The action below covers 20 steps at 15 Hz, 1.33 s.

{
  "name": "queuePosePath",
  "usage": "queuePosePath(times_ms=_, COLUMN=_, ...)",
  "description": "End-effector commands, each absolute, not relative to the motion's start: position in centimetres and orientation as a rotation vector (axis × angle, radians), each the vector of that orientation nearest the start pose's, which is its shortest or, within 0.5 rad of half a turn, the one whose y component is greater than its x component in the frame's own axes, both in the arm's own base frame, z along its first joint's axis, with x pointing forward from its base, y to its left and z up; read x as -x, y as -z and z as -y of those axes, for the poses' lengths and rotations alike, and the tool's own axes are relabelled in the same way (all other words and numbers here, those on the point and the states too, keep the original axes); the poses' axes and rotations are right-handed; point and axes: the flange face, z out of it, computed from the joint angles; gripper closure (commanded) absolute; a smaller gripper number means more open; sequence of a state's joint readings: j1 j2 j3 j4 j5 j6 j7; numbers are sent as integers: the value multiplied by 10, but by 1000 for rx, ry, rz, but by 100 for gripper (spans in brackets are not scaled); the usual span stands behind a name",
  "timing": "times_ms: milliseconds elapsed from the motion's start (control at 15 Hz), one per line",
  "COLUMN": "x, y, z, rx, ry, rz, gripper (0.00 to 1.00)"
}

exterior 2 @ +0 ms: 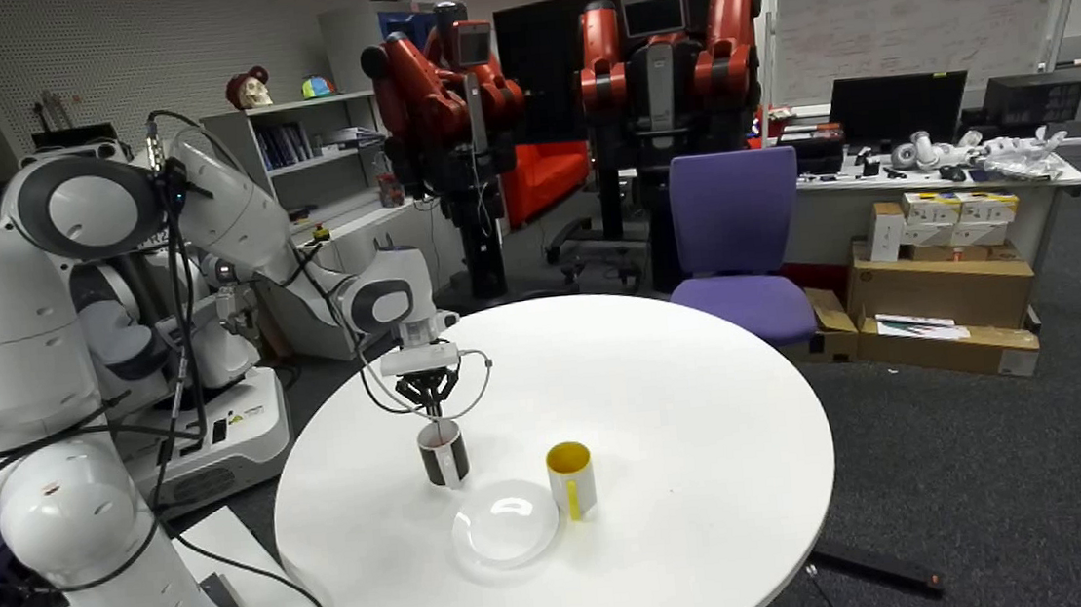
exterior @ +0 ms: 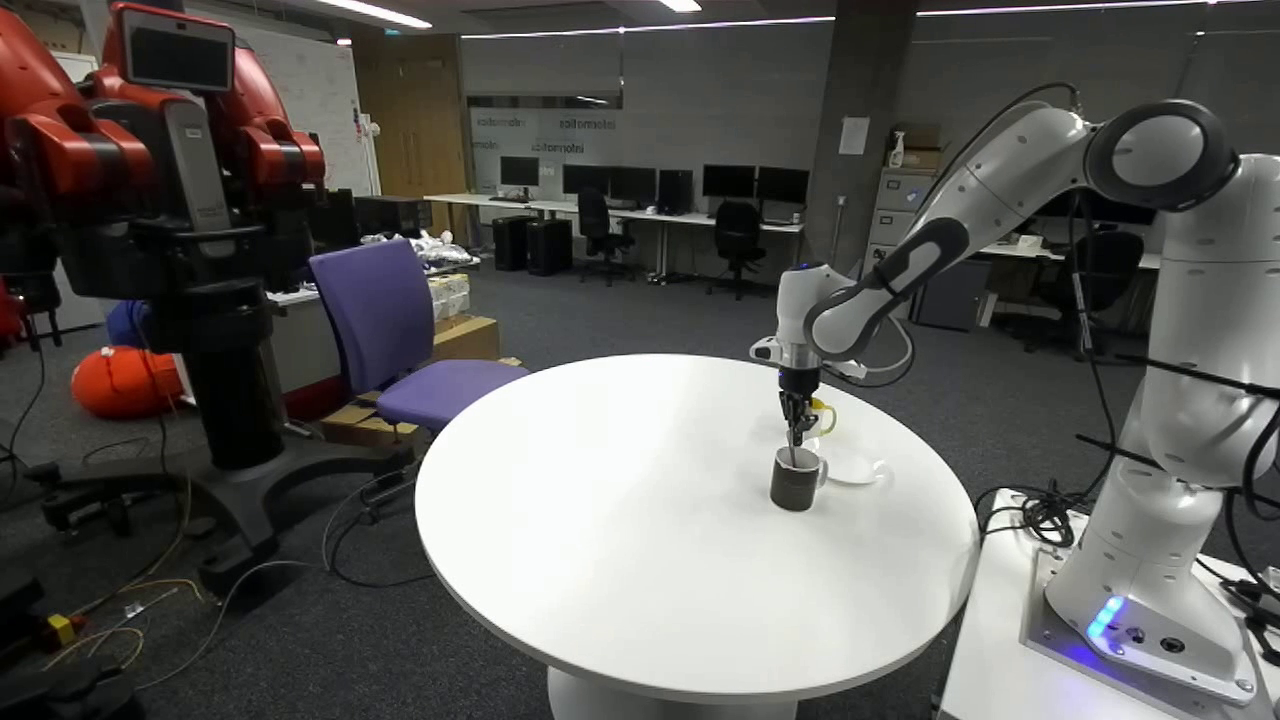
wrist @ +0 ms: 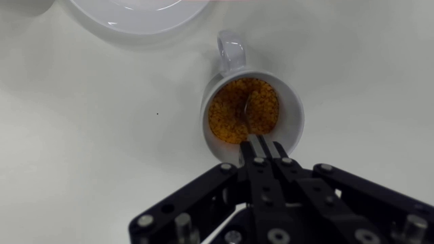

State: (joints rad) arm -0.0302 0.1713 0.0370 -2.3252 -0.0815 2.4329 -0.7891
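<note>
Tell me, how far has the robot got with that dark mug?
Already done: what looks like a spoon is inside the dark mug, dipping into orange-brown contents. In hand: the fingers look closed on the spoon, perhaps stirring. Left: probably lifting the spoon out, since its tip lies within the mug.

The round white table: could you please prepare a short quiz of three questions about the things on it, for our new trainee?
1. In the wrist view, what colour are the contents of the dark mug?
2. True or false: the thin utensil in the claw reaches into that mug.
3. Relative to the plate, how is the yellow-handled mug placed?
A) Upside down on it
B) Lying on its side on it
C) Upright beside it

Key: 1. Orange-brown. 2. True. 3. C.
</note>
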Motion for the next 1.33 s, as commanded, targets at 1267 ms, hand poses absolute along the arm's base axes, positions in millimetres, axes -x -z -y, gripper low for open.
queuePosePath(times_ms=1267, x=-517, y=-361, z=55, rx=2915, ry=-22, rz=1024, gripper=100)
